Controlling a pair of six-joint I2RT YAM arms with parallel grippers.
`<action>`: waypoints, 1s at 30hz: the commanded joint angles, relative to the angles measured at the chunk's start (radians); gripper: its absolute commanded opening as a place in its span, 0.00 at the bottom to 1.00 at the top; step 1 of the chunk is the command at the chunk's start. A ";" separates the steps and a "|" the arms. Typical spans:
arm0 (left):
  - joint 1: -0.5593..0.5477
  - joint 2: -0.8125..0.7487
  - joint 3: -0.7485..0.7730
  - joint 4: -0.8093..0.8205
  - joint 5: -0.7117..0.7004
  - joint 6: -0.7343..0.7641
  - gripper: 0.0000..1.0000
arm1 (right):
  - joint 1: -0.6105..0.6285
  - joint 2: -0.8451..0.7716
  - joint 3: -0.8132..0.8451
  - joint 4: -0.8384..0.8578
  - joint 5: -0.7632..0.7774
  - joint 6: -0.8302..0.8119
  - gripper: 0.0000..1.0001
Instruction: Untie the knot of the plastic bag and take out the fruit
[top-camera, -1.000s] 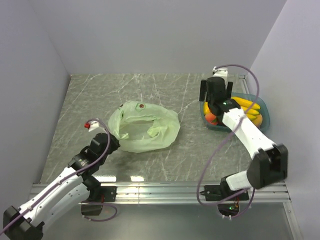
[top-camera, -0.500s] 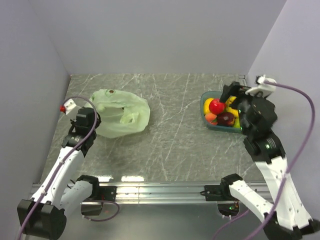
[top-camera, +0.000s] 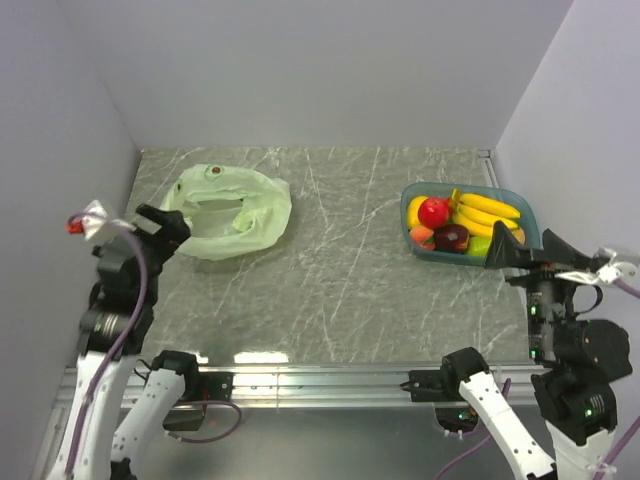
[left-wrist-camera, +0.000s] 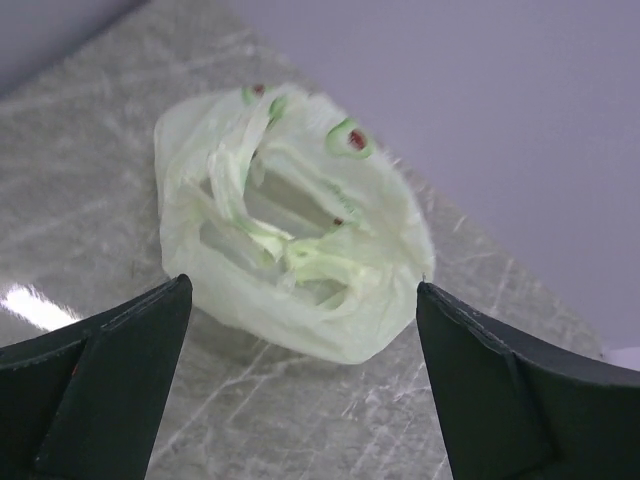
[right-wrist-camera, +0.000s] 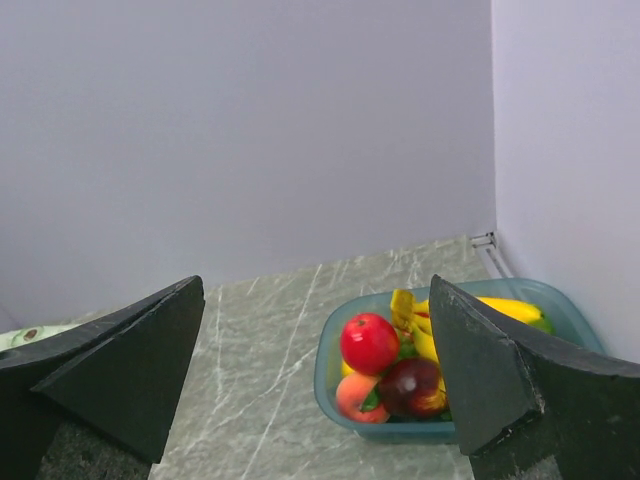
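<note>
The grey marbled worktop (top-camera: 350, 290) is enclosed by plain pale walls (top-camera: 300, 70) on three sides. The plastic bag (top-camera: 228, 210) lies crumpled at the left rear with its mouth gaping.

The fruit sits in a blue tray (top-camera: 408, 205) at the right rear:
- red apple (top-camera: 433, 212)
- bananas (top-camera: 487, 208)
- dark purple fruit (top-camera: 451, 238)

The left end effector (top-camera: 160, 222) is raised and faces the bag, with its fingers spread wide, gripping nothing. The right end effector (top-camera: 520, 255) is raised near the tray's near-right corner, likewise spread wide and empty.
</note>
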 joint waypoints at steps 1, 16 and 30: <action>0.003 -0.167 0.066 -0.025 0.020 0.136 0.99 | 0.001 -0.069 -0.043 -0.008 -0.014 -0.054 1.00; 0.001 -0.538 0.090 -0.110 -0.095 0.296 0.99 | 0.001 -0.327 -0.241 -0.023 -0.077 -0.008 1.00; 0.001 -0.544 0.081 -0.145 -0.155 0.267 0.99 | 0.001 -0.296 -0.257 -0.003 -0.106 -0.006 1.00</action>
